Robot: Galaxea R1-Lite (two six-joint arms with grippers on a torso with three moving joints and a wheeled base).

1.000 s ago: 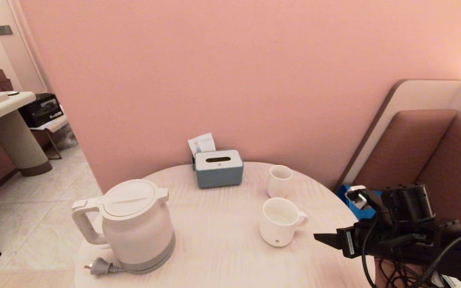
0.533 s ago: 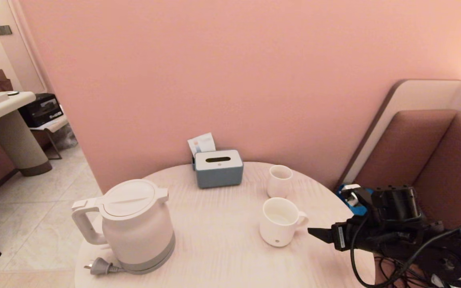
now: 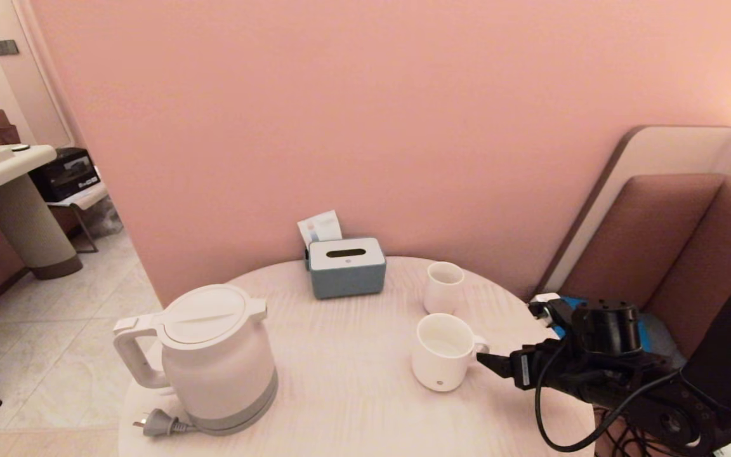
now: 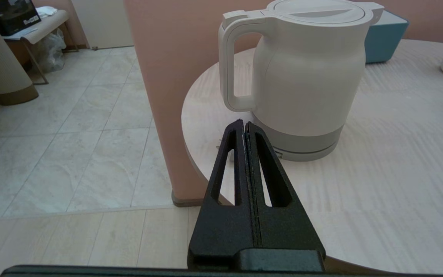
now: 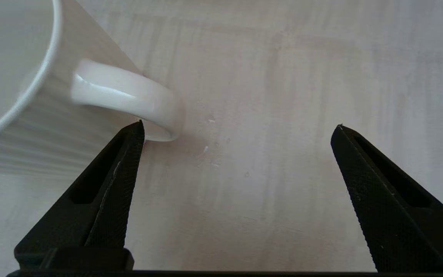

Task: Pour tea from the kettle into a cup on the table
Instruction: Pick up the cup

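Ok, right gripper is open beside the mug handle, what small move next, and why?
Probably shift the right gripper sideways toward the cup: only one fingertip is at the handle, so it isn't centred between the open jaws. The left gripper is shut short of the kettle.

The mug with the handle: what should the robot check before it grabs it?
1. Right tool open: ok, its fingers are spread wide.
2. Handle between the fingers: not ok. One fingertip is at the handle of the cup; the loop lies off to one side.
3. Cup upright on the table: ok.
4. Smaller cup out of the way: ok, it stands behind, apart.
5. Kettle on its base, lid down: ok.
6. Left tool ready for the kettle: not ok, shut and short of the handle.
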